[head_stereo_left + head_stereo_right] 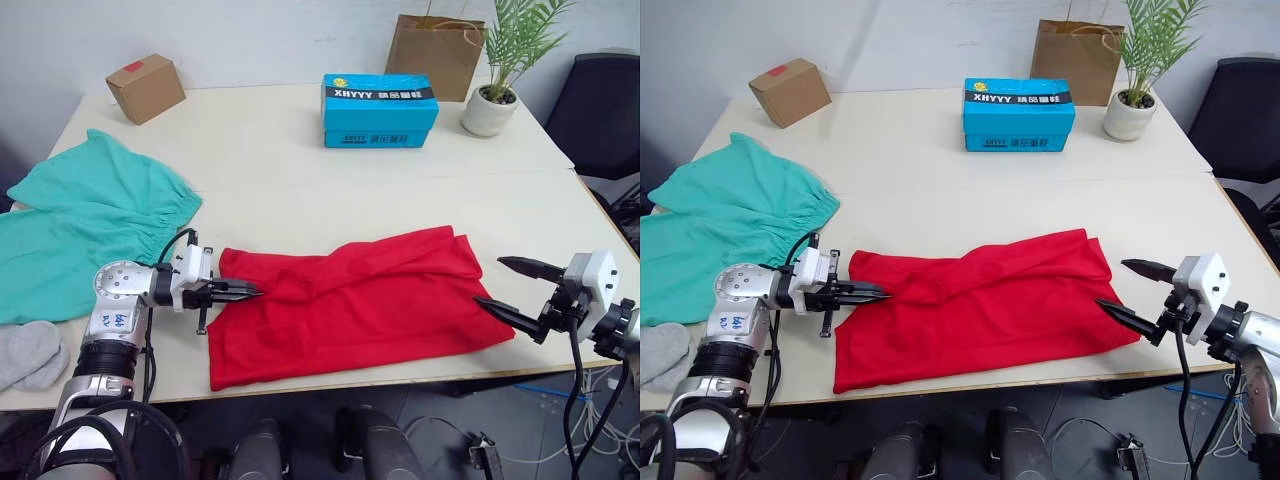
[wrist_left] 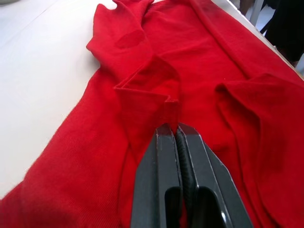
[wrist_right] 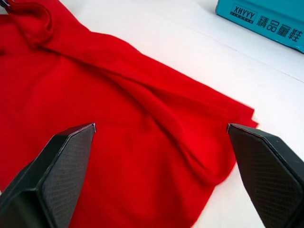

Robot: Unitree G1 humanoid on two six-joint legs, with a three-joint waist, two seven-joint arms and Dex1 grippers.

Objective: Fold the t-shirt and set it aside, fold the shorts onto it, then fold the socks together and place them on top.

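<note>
Red cloth lies closest, along the front edge of the bench (image 1: 300,190): the t-shirt (image 1: 360,305) is spread lengthwise there, partly folded, with a rumpled ridge running across its upper half and loose folds at the end nearer the left arm. The left gripper (image 1: 245,291) sits at that end, low over the bench, its two black fingers (image 2: 175,156) pressed tightly together; the wrist view shows their tips right at a crease of the red cloth, though whether any fabric is pinched between them cannot be made out. At the opposite end, the right gripper (image 1: 512,287) hovers just off the t-shirt's corner with its fingers (image 3: 61,156) spread wide apart, one tip close to the hem and the other raised clear of the cloth, gripping nothing.

Off to the left, well apart from the t-shirt, the teal-green shorts (image 1: 85,225) lie crumpled flat, with the gathered waistband facing the middle of the bench. Just below them, at the front left corner, a light grey sock (image 1: 30,355) rests partly beyond the edge of view.

Along the far side stand a small cardboard box (image 1: 146,88) with a red label, a blue carton (image 1: 380,109) printed with lettering, a brown paper bag (image 1: 437,55), and a potted palm (image 1: 497,75) in a white pot. A black office chair (image 1: 605,110) stands beyond the right corner.
</note>
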